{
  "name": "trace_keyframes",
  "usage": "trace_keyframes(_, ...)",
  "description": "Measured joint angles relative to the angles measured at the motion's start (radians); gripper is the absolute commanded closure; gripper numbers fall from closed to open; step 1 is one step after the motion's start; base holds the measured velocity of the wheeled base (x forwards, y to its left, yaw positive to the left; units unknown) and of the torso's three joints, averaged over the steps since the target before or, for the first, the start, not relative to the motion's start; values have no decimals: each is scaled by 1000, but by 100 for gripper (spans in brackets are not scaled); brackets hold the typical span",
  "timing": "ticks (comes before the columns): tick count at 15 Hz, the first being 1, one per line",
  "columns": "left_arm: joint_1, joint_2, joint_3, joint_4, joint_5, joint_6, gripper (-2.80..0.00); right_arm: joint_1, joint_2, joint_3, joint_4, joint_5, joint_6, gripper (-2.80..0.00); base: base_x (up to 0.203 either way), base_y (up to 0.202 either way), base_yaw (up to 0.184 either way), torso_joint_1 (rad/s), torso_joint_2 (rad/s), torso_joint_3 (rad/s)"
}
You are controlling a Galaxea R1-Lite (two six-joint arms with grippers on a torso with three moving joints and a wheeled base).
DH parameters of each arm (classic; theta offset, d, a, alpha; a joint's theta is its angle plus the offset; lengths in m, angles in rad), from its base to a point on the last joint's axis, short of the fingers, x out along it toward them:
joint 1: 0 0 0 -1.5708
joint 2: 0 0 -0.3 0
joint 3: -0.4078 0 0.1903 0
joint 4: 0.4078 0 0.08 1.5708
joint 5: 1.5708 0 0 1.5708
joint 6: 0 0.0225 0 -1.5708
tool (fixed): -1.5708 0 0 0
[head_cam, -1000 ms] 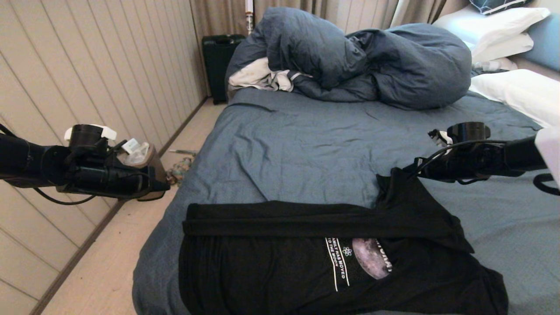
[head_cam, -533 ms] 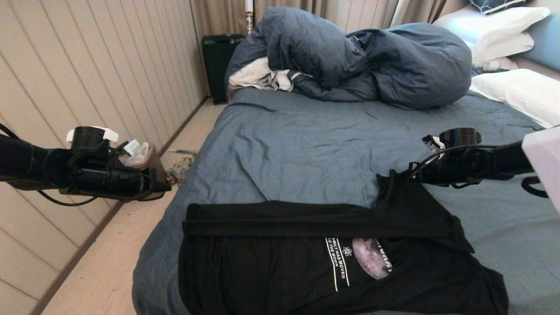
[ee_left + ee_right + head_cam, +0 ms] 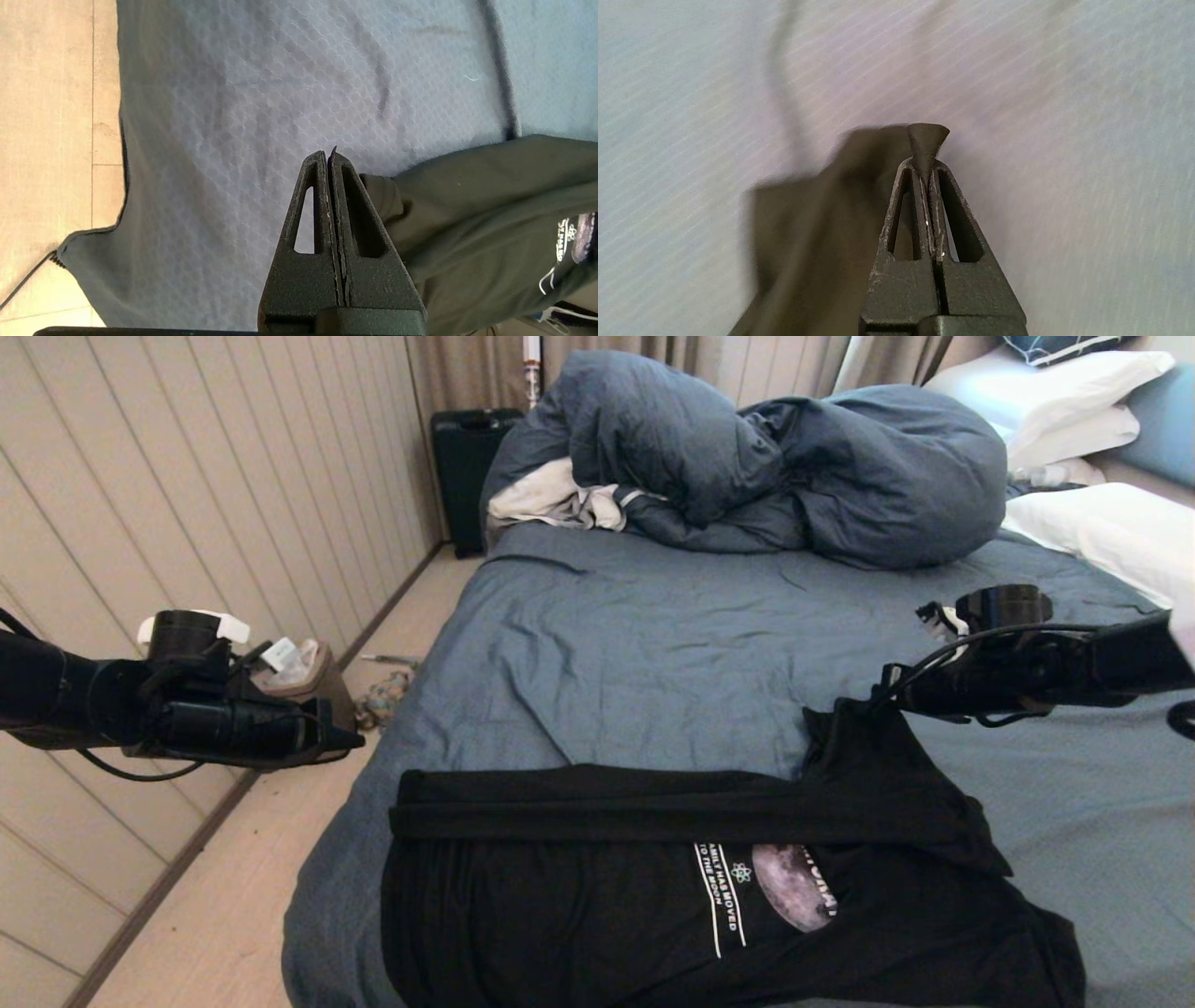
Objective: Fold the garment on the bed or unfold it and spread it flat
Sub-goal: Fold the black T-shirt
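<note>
1. Since a second ago: right claw [image 3: 882, 698] dipped slightly, came back up, now clamped on a corner of the garment [image 3: 728, 887]. Left arm barely shifted.
2. Right wrist view confirms: jaws pressed together with a tuft of black fabric [image 3: 927, 140] poking out past the tips. Grip sits on the peaked corner at centre right of the head frame, so that flap stands tented off the bed [image 3: 635, 653].
3. Rest of the garment lies flat in the lower centre of the frame, far edge already doubled over into a band, moon print [image 3: 792, 887] showing below it.
4. Left claw [image 3: 350, 739] closed on nothing, hanging at left of frame just off the bed edge, near the garment's left end. Likely parked for now.
5. Judgement: corner pinch looks set up to carry that flap over the body for the next fold. Thin fabric, small bite — could slip if pulled fast.
</note>
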Motion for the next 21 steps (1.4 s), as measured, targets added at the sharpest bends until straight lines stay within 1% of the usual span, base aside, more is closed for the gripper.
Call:
trace_keyframes(2, 0, -12, 15, 1, -22, 0, 0, 4, -103, 115, -1, 53, 0, 0, 0, 0, 0, 0, 0, 0)
trace_keyframes(3, -1, -21, 24, 0, -39, 0, 0, 5, -168, 189, -1, 88, -2, 0, 0, 0, 0, 0, 0, 0)
trace_keyframes(5, -2, -38, 41, 1, -47, -1, 0, -2, -310, 351, 3, 159, -22, 0, 0, 0, 0, 0, 0, 0)
trace_keyframes(8, -3, -55, 55, 0, -53, -1, 0, -52, -502, 540, 66, 248, -92, 0, 0, 0, 0, 0, 0, 0)
trace_keyframes(10, -5, -60, 58, 1, -54, -1, 0, -106, -605, 614, 170, 313, -156, 0, 0, 0, 0, 0, 0, 0)
trace_keyframes(13, -8, -66, 61, 1, -55, 0, 0, -210, -722, 721, 312, 346, -314, 0, 0, 0, 0, 0, 0, 0)
trace_keyframes(14, -8, -66, 61, 1, -55, 0, 0, -246, -750, 766, 327, 353, -372, 0, 0, 0, 0, 0, 0, 0)
trace_keyframes(16, -9, -67, 62, 1, -55, 0, 0, -296, -785, 846, 333, 358, -453, 0, 0, 0, 0, 0, 0, 0)
trace_keyframes(18, -11, -67, 65, 0, -55, 0, 0, -328, -803, 904, 327, 358, -482, 0, 0, 0, 0, 0, 0, 0)
trace_keyframes(21, -17, -67, 70, -1, -56, 0, 0, -337, -807, 959, 318, 355, -503, 0, 0, 0, 0, 0, 0, 0)
